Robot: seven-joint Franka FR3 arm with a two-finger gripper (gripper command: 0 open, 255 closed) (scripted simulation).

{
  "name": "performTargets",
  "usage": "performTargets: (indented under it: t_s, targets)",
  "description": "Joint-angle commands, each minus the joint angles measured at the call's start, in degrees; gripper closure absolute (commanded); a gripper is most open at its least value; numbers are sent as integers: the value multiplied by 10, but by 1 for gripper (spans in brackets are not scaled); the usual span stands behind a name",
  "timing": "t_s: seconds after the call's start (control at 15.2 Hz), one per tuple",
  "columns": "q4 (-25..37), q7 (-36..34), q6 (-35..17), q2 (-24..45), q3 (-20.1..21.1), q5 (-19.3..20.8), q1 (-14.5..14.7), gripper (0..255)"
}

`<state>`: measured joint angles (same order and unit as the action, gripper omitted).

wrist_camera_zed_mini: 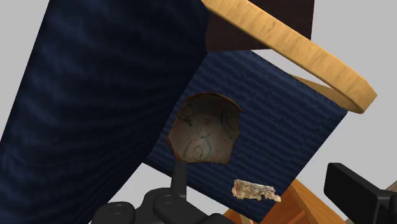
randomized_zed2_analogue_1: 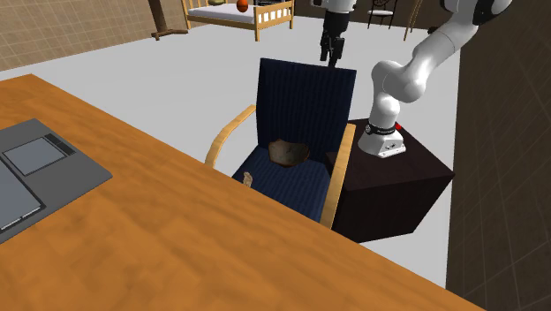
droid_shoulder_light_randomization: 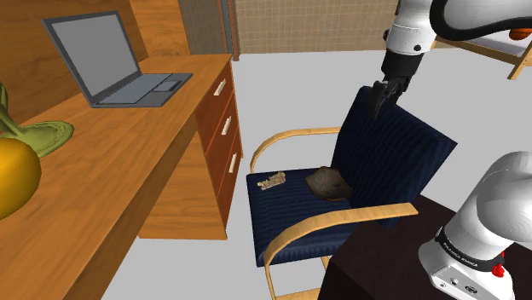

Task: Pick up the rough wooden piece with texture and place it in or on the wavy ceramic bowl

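The floor is grey, and along the shoulder view's left runs a wooden worktop carrying one open grey laptop. Beside it stands one navy armchair with bent wooden arms. On its seat lie one rough pale wooden piece and, near it, one brown wavy bowl. The black pincer hangs above the tall backrest, fingers apart, holding nothing.

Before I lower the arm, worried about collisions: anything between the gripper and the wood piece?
Nothing visible does. The gripper hangs by the chair back; the wood piece lies uncovered on the seat beside the bowl.
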<state>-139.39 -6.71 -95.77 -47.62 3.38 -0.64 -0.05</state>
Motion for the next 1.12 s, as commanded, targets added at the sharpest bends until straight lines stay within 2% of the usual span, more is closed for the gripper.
performTargets:
  t_s: [0.0,0.53,1.06]
  targets:
    - [0,0,0,0,0,0,0,0]
    - [19,140,-123,169,-47,17,29,0]
    - [90,277,-211,356,-72,10,57,0]
